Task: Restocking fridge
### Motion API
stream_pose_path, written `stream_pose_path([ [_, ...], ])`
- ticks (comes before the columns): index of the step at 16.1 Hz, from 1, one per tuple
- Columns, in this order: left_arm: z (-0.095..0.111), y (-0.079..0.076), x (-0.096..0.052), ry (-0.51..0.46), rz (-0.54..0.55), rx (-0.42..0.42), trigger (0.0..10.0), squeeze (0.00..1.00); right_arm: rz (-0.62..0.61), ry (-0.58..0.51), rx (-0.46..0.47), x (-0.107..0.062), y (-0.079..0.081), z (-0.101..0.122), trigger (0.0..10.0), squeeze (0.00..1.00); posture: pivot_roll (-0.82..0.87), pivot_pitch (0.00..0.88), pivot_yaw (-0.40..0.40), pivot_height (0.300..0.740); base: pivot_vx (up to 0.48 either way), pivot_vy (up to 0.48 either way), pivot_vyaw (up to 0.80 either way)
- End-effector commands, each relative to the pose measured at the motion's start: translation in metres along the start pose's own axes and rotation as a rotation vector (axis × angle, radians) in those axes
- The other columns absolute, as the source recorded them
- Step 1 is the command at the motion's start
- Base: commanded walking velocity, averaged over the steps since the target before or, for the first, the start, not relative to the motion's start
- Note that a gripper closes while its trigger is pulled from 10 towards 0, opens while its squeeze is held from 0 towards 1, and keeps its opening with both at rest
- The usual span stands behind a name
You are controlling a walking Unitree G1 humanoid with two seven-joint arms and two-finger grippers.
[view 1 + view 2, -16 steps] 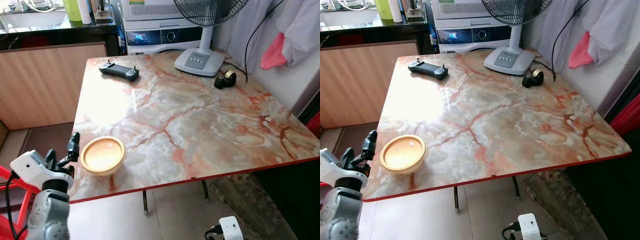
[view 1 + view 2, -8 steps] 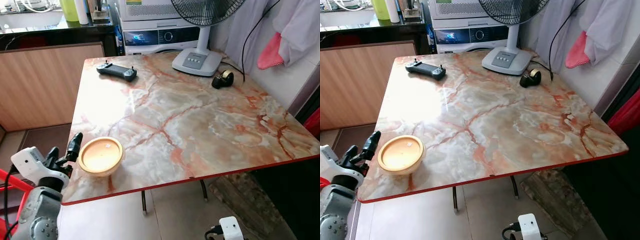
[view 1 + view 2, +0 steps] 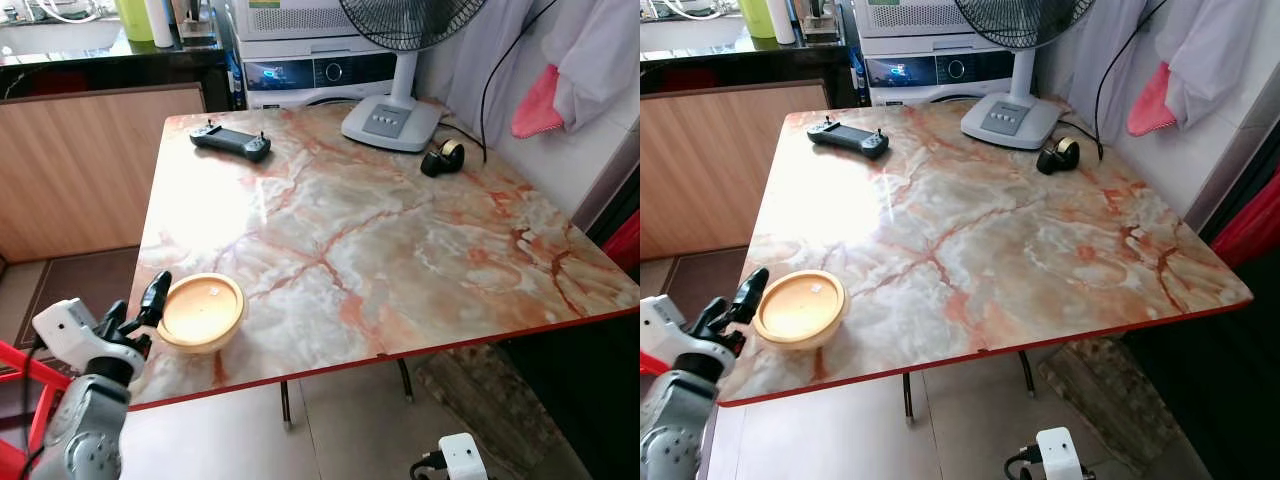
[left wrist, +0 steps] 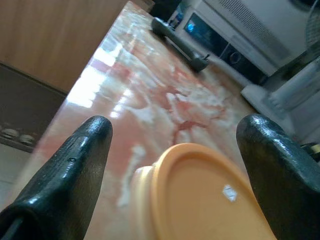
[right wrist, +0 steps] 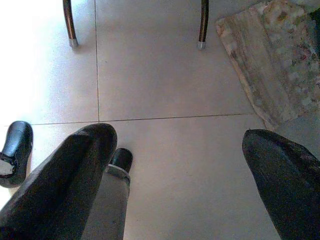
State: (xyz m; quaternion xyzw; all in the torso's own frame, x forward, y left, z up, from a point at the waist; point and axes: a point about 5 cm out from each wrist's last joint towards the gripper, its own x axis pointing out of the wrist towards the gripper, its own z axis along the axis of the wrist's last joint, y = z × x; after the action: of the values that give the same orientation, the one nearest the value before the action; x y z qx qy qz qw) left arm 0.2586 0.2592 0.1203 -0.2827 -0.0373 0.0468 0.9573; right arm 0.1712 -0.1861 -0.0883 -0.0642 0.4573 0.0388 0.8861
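Closer to the bowl [image 3: 201,312] by a little since one second ago: left gripper [image 3: 143,310], fingertips now level with the bowl's near-left side; some shift of the whole scene, hence camera movement too. Left eye view: marble-patterned table [image 3: 400,240], red-edged; yellow-orange bowl near the front-left corner, upright, closed with a recessed lid, small pale sticker on the lid; black handheld controller [image 3: 231,141] toward the far-left corner; fan base [image 3: 390,122] at the far edge, small dark tape roll [image 3: 441,158] just beside it toward the right edge. Right eye view: same layout; white wrist housing of the right arm low below the front edge, arm idle. Left wrist view: two black fingers [image 4: 65,170] spread wide apart, nothing between them as yet; bowl rim directly ahead and partly within the gap, not touching either finger; smooth rounded lip, glossy, likely light plastic. Right wrist view: right gripper [image 5: 175,175] splayed over tiled floor, table legs and a mat [image 5: 270,65] beyond. Step in hand, as judged: approach to the bowl for pickup. Next move: short advance to straddle the bowl, then closure on its sides without pushing it along the table.
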Motion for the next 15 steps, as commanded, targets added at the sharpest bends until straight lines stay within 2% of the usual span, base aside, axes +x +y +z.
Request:
stream_pose_path([
  [1, -0.001, -0.001, 0.002, -0.007, -0.011, -0.035, 10.0, 0.0, -0.005, 0.019, -0.002, -0.001, -0.002, -0.006, 10.0, 0.0, 0.12, 0.017, -0.054, 0.74, 0.0, 0.0, 0.0],
  [7, -0.011, 0.004, 0.002, 0.007, 0.0, -0.099, 10.0, 0.0, -0.005, 0.025, 0.001, -0.002, -0.001, -0.01, 10.0, 0.0, 0.11, 0.019, -0.053, 0.74, 0.0, 0.0, 0.0],
  [11, -0.015, 0.006, -0.001, 0.018, 0.011, -0.113, 10.0, 0.0, -0.003, 0.027, -0.005, -0.003, -0.001, -0.011, 10.0, 0.0, 0.12, 0.021, -0.059, 0.74, 0.0, 0.0, 0.0],
  [15, -0.027, 0.0, 0.008, 0.057, -0.03, -0.153, 10.0, 0.0, -0.005, 0.025, -0.003, -0.003, -0.002, -0.011, 10.0, 0.0, 0.11, 0.017, -0.057, 0.74, 0.0, 0.0, 0.0],
])
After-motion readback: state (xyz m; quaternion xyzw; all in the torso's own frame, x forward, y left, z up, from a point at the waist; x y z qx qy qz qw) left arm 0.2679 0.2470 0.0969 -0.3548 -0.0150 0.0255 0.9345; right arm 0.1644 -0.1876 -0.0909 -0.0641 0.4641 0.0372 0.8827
